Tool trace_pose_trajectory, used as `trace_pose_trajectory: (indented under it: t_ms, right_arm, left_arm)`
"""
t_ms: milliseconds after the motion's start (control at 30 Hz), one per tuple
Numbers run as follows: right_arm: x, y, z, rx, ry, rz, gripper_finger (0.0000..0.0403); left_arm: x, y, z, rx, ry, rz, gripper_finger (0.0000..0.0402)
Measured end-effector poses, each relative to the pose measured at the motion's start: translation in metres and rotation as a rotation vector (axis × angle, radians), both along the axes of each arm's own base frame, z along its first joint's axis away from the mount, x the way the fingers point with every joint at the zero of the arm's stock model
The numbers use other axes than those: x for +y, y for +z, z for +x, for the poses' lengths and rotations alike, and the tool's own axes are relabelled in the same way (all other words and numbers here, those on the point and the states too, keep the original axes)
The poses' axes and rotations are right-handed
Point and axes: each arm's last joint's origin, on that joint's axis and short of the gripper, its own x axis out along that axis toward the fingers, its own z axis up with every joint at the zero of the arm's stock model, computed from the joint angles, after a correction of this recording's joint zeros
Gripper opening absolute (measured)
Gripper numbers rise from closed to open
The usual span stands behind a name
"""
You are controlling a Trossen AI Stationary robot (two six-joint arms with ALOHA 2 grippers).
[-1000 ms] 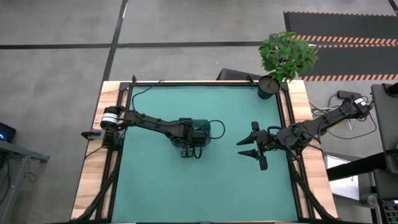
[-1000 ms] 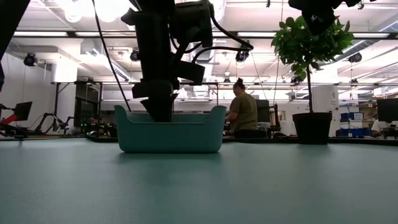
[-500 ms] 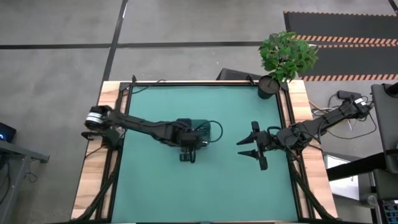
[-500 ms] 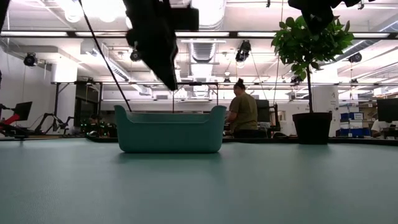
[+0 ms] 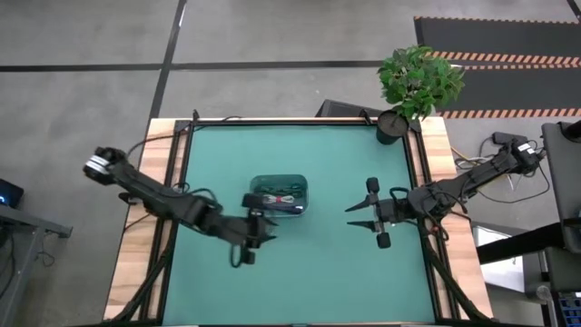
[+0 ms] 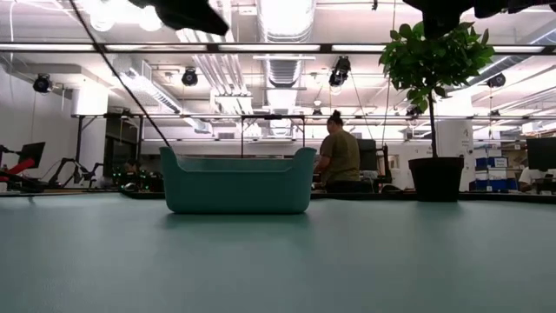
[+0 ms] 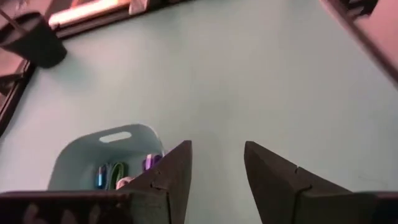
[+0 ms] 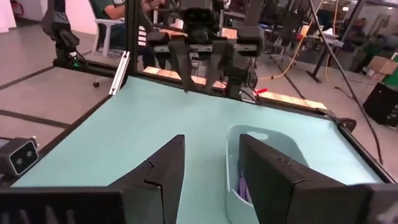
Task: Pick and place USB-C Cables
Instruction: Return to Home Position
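- Near the middle of the green worktop (image 5: 272,291) stands the teal bin (image 5: 306,193), and the USB-C cables (image 5: 277,198) lie inside it as a dark cluster in the high view.
- Left gripper (image 5: 254,238): clear of the bin, just beside its near left corner, with nothing in it. In the left wrist view its fingers (image 7: 217,149) stand spread over bare worktop.
- Right gripper (image 5: 356,216): hangs to the right of the bin and apart from it, pointing toward it. In the right wrist view its fingers (image 8: 211,146) stand apart and hold nothing.
- Change from earlier frames: a second ago the left gripper reached down into the bin, and half a second ago it had risen just above it. It has now shifted a little to the left of the bin, with the arm lifted high. The right arm has barely shifted, and the bin has not moved.
- Left wrist view only: separate bundles can be told apart inside the bin (image 7: 74,158), namely a blue cable (image 7: 99,177), a green cable (image 7: 117,173) and a violet cable (image 7: 149,162), lying side by side. A pale piece beside them is partly hidden by a finger.
- Right wrist view only: a violet end shows against the inner wall of the bin (image 8: 231,186).
- Low view only: the bin wall (image 6: 236,187) hides the contents. A dark part of the left arm shows at the upper edge. Beyond the worktop a person (image 6: 340,156) sits facing away.
- A potted plant (image 5: 418,77) stands at the far right corner.
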Motion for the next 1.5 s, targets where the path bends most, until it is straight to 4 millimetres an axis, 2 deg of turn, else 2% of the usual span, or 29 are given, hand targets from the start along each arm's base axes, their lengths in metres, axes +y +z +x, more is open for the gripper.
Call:
trace_pose_trajectory:
  t_ms: [300,500,733,933,1133,1400,1500]
  right_arm:
    - [-0.003,-0.002,-0.006,-0.018,0.006,-0.044,0.0113]
    - [-0.008,-0.006,-0.019,-0.05,0.009,-0.061,0.0092]
    - [-0.017,-0.008,-0.04,-0.141,0.006,-0.04,0.0066]
    - [-0.026,-0.017,-0.06,-0.283,-0.002,-0.023,0.0049]
    - [-0.036,-0.009,-0.08,-0.423,-0.024,0.013,0.0033]
    - [-0.041,-0.016,-0.092,-0.435,-0.02,0.014,0.0027]
    - [-0.041,-0.024,-0.094,-0.429,-0.02,0.006,0.0027]
  left_arm:
    - [0.029,-0.023,-0.063,-0.22,-0.012,-0.069,0.0125]
    - [0.053,-0.041,-0.101,-0.301,0.025,-0.101,0.008]
    - [0.067,-0.064,-0.133,-0.417,0.029,-0.148,0.0018]
    - [0.078,-0.085,-0.147,-0.541,0.079,-0.136,0.0003]
    - [0.087,-0.098,-0.154,-0.593,0.113,-0.093,0.0001]
    - [0.09,-0.101,-0.164,-0.606,0.084,-0.109,0.0001]
    - [0.091,-0.099,-0.167,-0.636,0.085,-0.119,0.0001]
